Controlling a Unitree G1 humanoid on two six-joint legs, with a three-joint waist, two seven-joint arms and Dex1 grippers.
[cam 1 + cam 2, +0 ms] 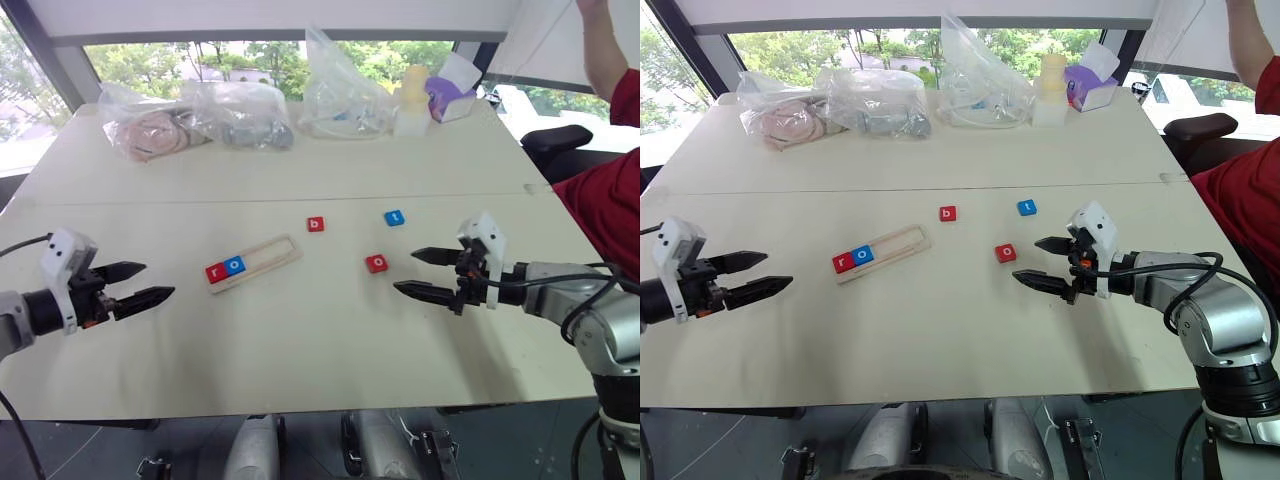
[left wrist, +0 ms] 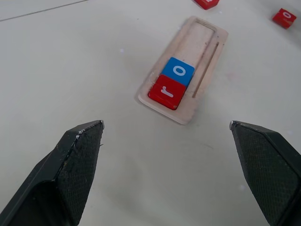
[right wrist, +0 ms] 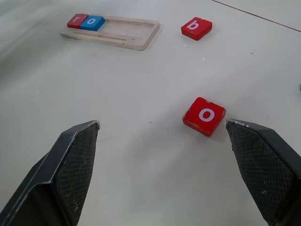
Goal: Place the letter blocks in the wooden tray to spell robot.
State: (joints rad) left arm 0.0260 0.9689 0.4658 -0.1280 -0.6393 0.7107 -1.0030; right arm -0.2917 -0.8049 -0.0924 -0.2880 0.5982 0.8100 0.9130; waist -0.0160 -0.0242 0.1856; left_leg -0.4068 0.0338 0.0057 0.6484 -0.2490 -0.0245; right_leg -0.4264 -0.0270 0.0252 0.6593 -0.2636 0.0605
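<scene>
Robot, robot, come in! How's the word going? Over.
Both pincers open and empty, left pincer, right pincer. Wooden tray holds red r and blue o. Red b, blue t, red o loose on table. Nothing in the way.

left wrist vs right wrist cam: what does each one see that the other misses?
Left wrist alone: the open left hand. Right wrist alone: the open right hand and the whole white letter on the loose red b block. Shared: the wooden tray, with red r block and blue o block side by side at one end.
</scene>
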